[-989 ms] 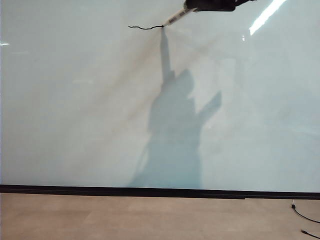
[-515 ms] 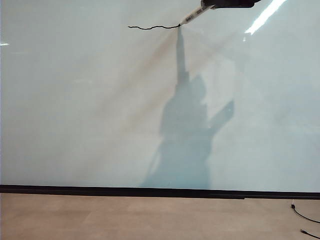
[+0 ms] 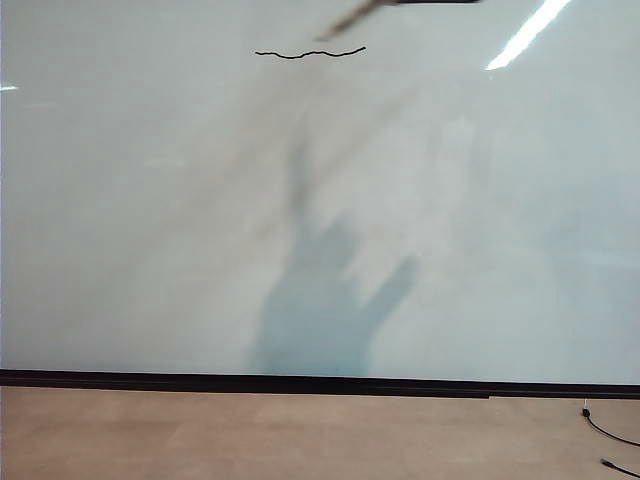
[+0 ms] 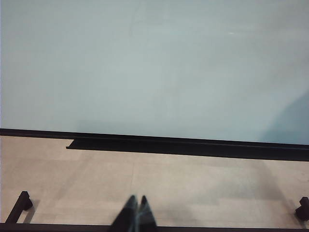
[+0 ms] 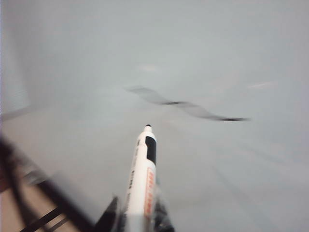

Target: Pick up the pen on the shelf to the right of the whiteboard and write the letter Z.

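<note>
At the exterior view's twelve o'clock edge the right gripper (image 5: 137, 220) clamps the pen (image 5: 141, 186), tip off the whiteboard (image 3: 150, 250) near one wavy stroke (image 3: 310, 53), while only its wrist view shows the left gripper (image 4: 135, 217) pinched together empty over the floor (image 4: 169, 183).

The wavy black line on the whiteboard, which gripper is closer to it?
Right. The right gripper, holding the pen, is just off the wavy black line; the left gripper sits low by the board's bottom edge.
</note>
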